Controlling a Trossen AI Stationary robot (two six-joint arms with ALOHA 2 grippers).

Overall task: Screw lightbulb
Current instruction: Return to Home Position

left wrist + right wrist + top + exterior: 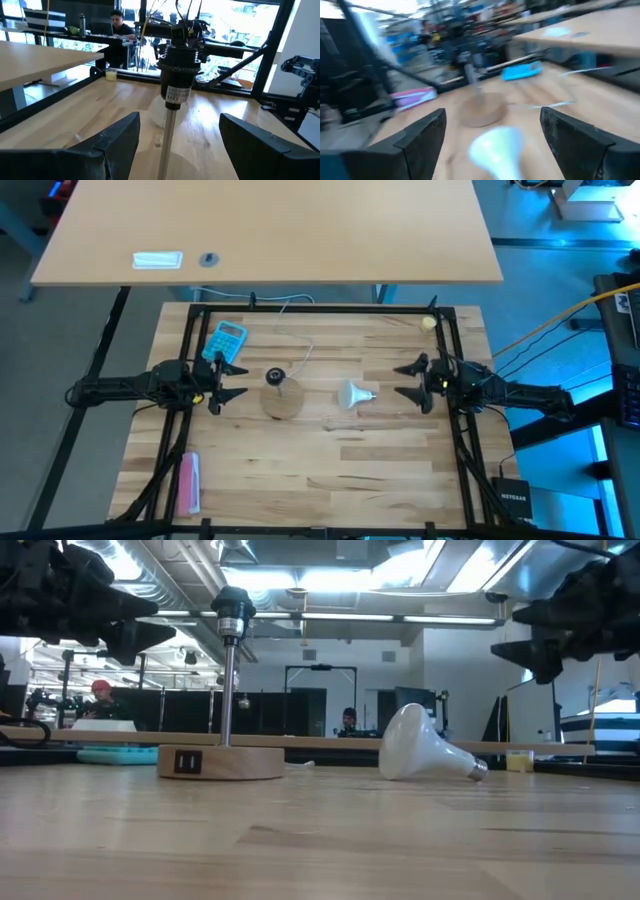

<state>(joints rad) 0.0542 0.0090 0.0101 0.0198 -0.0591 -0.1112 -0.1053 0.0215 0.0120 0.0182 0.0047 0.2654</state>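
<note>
Right claw (402, 381) spread; lightbulb (353, 393) on side nearby, apart.

White lightbulb (350, 392), silvery screw base. Pale wooden disc (283, 404) carrying black socket (275, 376) on grey metal stem. Light butcher-block table (330, 470), striped in blond and tan planks, ringed by black frame (320, 310). Turquoise calculator (228, 340), pink packet (188, 482), yellowish cup (428, 323). Near-black left gripper (238, 380) and right gripper (400, 380). Plain beige desk (300, 230) beyond
</note>
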